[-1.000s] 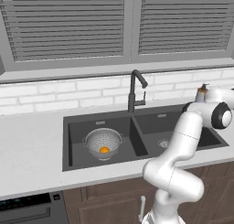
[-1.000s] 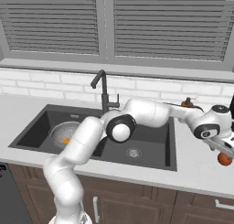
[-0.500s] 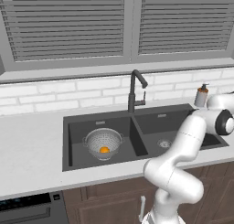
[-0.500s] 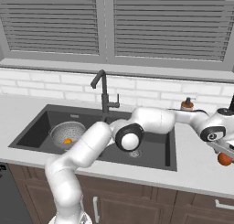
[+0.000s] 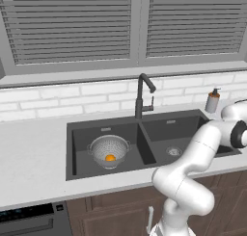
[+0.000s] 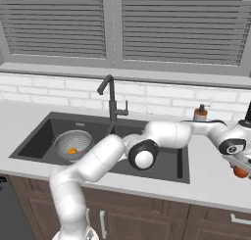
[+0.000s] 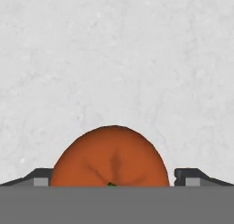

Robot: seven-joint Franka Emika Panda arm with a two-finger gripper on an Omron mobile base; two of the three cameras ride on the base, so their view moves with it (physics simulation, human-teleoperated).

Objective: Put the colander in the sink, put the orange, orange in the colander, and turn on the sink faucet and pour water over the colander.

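Observation:
The silver colander (image 5: 109, 149) sits in the left basin of the dark sink (image 5: 159, 126), with one orange (image 5: 110, 158) inside it. The same colander (image 6: 73, 143) and its orange (image 6: 72, 151) appear at the left of the right base view. A second orange (image 6: 240, 172) lies on the counter right of the sink. My gripper (image 6: 239, 164) is right over it. In the hand view this orange (image 7: 111, 157) lies between my fingertips (image 7: 42, 178), and my gripper (image 7: 116, 177) is open around it with the jaws close to its sides. No water runs from the faucet (image 5: 141, 95).
A white soap bottle (image 6: 199, 113) stands behind the sink's right corner, close to my forearm. The speckled counter (image 7: 114, 58) stretches beyond the orange. Its front edge (image 6: 215, 197) is near the gripper. Window blinds and a brick backsplash rise behind the faucet.
The arm has swung further right and lowered, bringing the hand down over the orange on the counter. The colander and its orange have not moved.

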